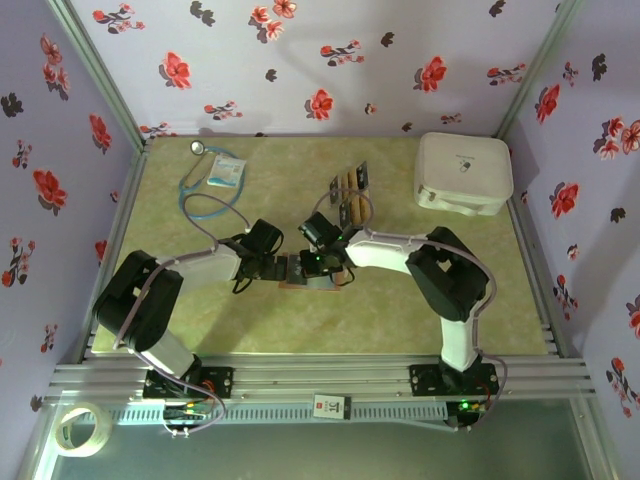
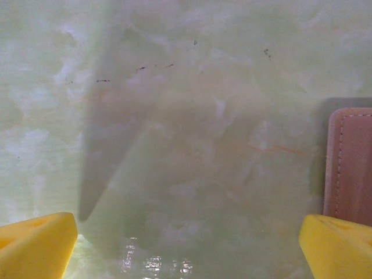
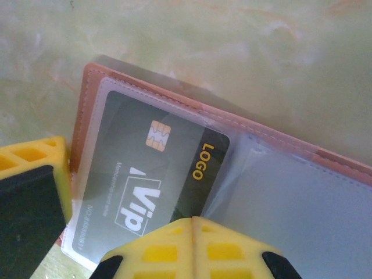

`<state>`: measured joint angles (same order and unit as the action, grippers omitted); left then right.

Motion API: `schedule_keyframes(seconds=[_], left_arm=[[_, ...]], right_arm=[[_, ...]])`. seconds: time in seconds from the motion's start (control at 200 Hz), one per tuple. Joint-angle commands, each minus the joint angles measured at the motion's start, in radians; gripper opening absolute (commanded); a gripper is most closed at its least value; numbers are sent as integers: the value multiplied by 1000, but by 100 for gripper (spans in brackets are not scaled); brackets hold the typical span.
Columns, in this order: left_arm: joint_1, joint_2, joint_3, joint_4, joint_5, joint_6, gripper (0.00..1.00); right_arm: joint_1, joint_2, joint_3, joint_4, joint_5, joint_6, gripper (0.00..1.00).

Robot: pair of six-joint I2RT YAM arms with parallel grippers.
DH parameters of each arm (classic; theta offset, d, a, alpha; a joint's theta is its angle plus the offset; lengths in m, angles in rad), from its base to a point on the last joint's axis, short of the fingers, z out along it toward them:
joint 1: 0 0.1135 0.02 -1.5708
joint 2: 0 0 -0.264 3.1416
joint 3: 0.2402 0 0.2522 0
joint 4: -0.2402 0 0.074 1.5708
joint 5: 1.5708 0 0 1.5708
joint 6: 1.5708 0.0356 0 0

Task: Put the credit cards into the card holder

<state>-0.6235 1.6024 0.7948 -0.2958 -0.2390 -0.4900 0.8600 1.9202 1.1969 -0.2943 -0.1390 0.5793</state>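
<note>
Right claw [image 3: 194,232] pressed together, tips sitting right at the near edge of a dark card [image 3: 154,174] that lies under the clear pocket of the open card holder [image 3: 279,136]. It looks like a nudge rather than a pinch, with nothing caught between the fingers. The card's long edge is the one at those tips, so any further push goes across its width, deeper into the pocket. The holder lies flat on the counter [image 2: 174,87], midway between the two arms. Left claw [image 2: 186,247] is spread wide and low, with the holder's stitched edge just off its right-hand finger, near enough to brace it. The other credit cards [image 1: 349,192] wait farther back, beyond the right claw. My call: the right arm is nearer them and would make the next fetch.
</note>
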Motion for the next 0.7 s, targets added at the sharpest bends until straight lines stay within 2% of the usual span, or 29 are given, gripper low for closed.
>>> schedule_keyframes(seconds=[0.0, 0.205, 0.44, 0.695], left_arm=[[-5, 34, -31, 2, 19, 2, 100], [-3, 1, -22, -21, 20, 4, 100], [56, -95, -10, -79, 15, 12, 100], [71, -60, 7, -80, 16, 33, 100]], right_arm=[[14, 26, 34, 9, -20, 16, 0], [17, -1, 43, -9, -7, 8, 0], [-13, -95, -1, -27, 43, -4, 0], [-45, -63, 2, -5, 14, -3, 0]])
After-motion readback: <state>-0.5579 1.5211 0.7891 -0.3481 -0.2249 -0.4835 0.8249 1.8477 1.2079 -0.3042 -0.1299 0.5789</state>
